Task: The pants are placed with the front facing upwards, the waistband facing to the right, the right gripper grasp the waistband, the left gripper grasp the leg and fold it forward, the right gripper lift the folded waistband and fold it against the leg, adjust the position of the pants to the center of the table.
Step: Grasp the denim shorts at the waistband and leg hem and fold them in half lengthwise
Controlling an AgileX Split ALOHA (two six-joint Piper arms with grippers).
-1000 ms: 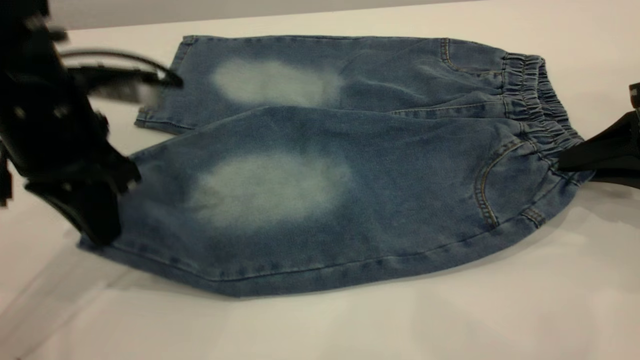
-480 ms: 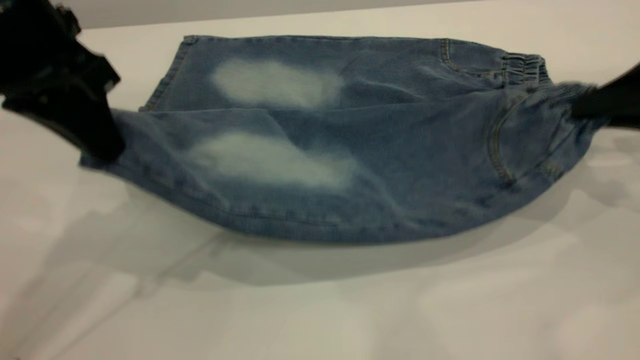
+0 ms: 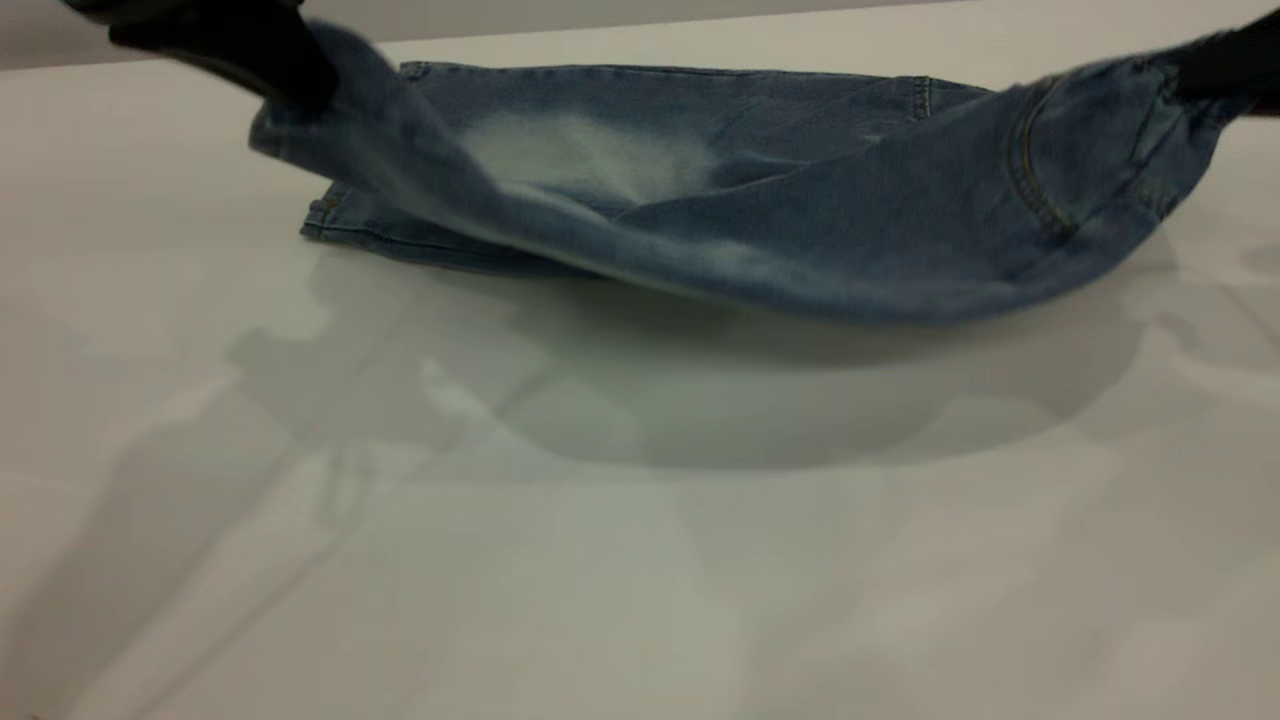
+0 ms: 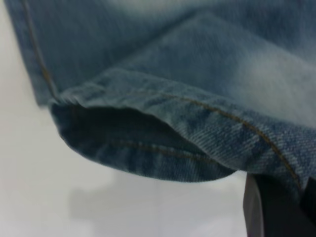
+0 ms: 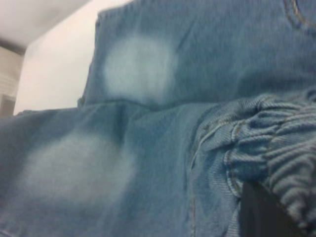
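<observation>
The blue denim pants (image 3: 850, 230) hang half lifted between my two grippers. At the far left, my left gripper (image 3: 295, 80) is shut on the hem of the near leg (image 3: 400, 160); the left wrist view shows that hem (image 4: 163, 143) above a black finger (image 4: 274, 212). Over at the far right, my right gripper (image 3: 1195, 65) is shut on the waistband (image 5: 291, 163), whose gathered rows sit over a dark finger (image 5: 261, 212). The lifted half sags in the middle above the table (image 3: 600, 550). The far leg (image 3: 590, 155), with its pale oval, lies flat.
A wide shadow of the raised cloth falls on the white tabletop in front of the pants. The table's far edge (image 3: 700, 25) runs just behind the pants, with a grey wall beyond.
Both grippers have risen and moved toward the far edge, carrying the near leg and the near waistband end off the table and over the far leg. The near pale oval now faces away.
</observation>
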